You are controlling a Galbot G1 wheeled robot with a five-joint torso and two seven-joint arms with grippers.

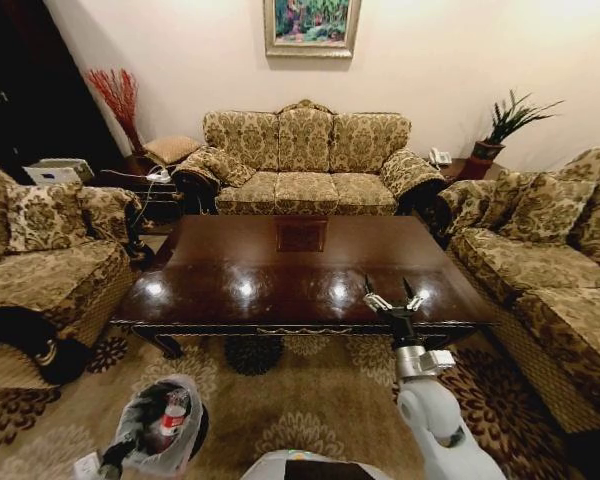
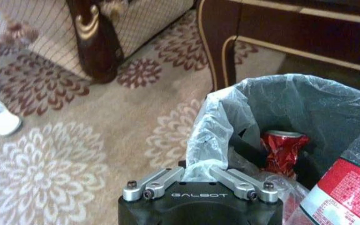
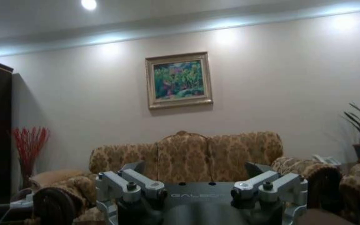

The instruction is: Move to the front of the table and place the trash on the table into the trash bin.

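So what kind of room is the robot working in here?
Most likely a home living room: patterned gold sofas stand around a glossy dark table, a framed painting hangs on the wall, and a floral carpet covers the floor.

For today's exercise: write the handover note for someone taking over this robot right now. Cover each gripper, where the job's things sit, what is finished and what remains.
Left gripper: shut on the liner at the rim of the trash bin, down at the robot's left on the carpet.
Right gripper: open, holding nothing, raised over the near edge of the table.
Trash: a red-labelled bottle and a crushed red can are inside the bin.
Done: no trash is visible on the tabletop.
Left: confirm nothing remains, then release the liner.
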